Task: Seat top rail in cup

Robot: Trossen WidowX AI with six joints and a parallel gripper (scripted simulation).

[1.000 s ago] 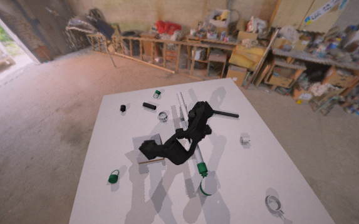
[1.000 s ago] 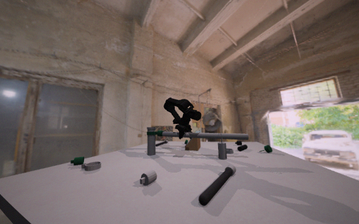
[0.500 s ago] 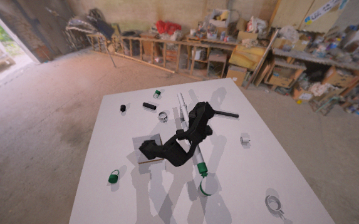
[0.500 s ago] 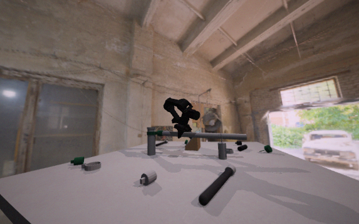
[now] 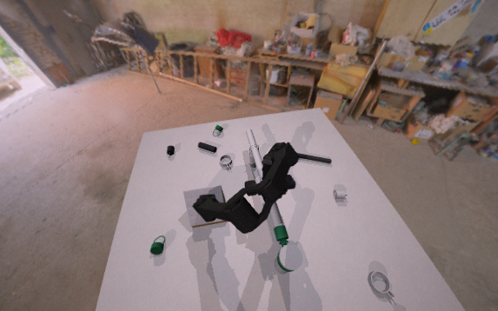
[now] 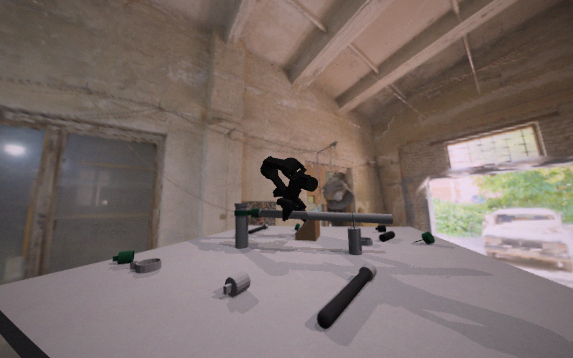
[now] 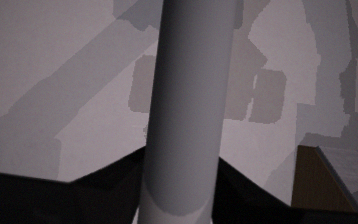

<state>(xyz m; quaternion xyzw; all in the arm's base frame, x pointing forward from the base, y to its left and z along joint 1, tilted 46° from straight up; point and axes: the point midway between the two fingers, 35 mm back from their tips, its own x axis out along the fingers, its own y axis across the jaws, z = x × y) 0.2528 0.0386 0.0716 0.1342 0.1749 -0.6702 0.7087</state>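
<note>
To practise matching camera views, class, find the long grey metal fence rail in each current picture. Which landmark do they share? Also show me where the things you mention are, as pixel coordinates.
Long grey metal fence rail [image 5: 278, 214] [image 6: 335, 216] [image 7: 192, 90]:
Top: centre, running steeply, partly behind the arm.
Exterior: level, right of centre.
Wrist: upright through the middle.
Shared landmark: the brown-sided block [image 5: 209, 224] [image 6: 308, 232] [image 7: 312, 180], at lower right in the wrist view.

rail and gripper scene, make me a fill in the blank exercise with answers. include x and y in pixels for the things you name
The rail [image 5: 279, 215] [image 6: 328, 216] [image 7: 192, 90] is held by the ____. The cup [image 5: 281, 234] [image 6: 254, 212] at the rail's end is coloured ____. Of the two posts under the rail, the taller is the ____ post [image 6: 241, 232].

Missing words: end effector; green; big
</note>
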